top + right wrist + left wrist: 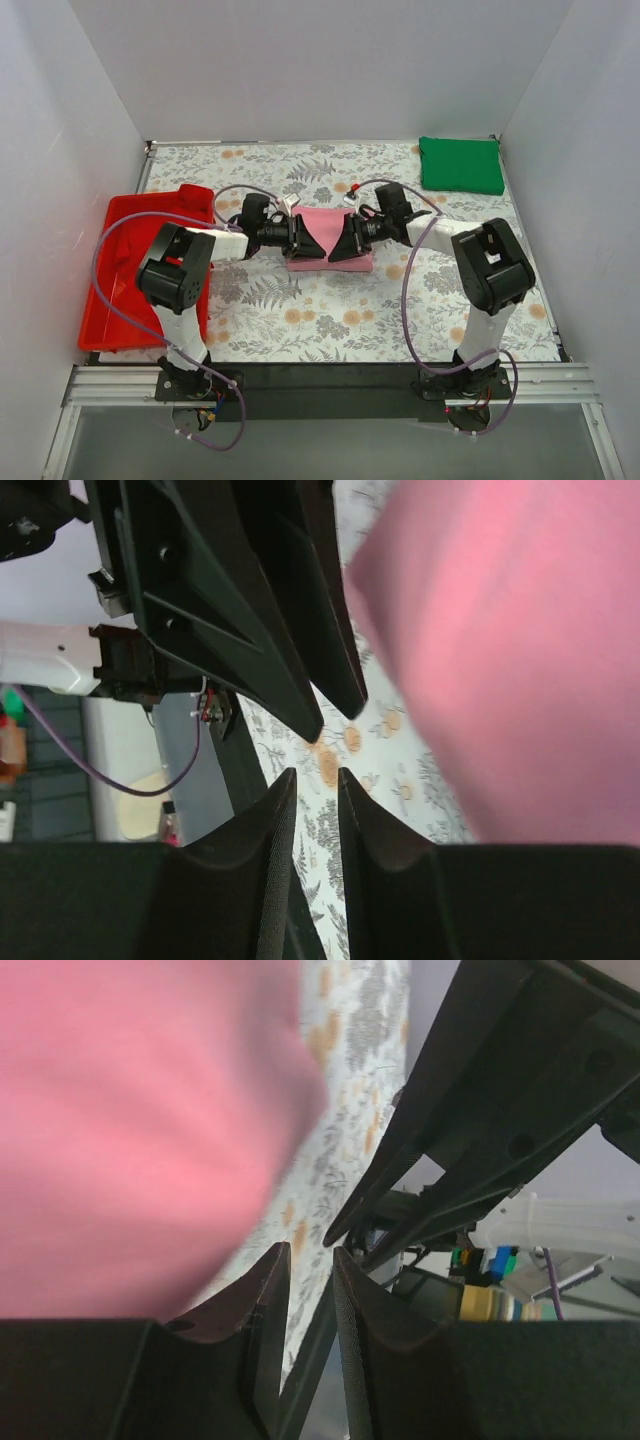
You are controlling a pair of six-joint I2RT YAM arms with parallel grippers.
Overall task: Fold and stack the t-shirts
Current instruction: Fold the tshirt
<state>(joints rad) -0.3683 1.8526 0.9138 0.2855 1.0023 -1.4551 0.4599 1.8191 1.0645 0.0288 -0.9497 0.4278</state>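
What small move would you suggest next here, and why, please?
Probably pinch the edge of the pink t-shirt with the right tool: that tool and the left tool sit empty near the shirt, jaws barely apart; it looks folded yet lies apart from the folded green t-shirt.

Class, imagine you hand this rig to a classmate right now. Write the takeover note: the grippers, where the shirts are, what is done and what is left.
Left gripper: over the pink t-shirt, jaws only slightly apart, nothing between them.
Right gripper: facing the left one over the same shirt, jaws also narrowly apart and empty.
Pink t-shirt: a folded rectangle in the middle of the table.
Green t-shirt: folded, in the far right corner, apart from the pink one.
Done: both shirts look folded.
Left: stack them, probably by bringing one onto the other.
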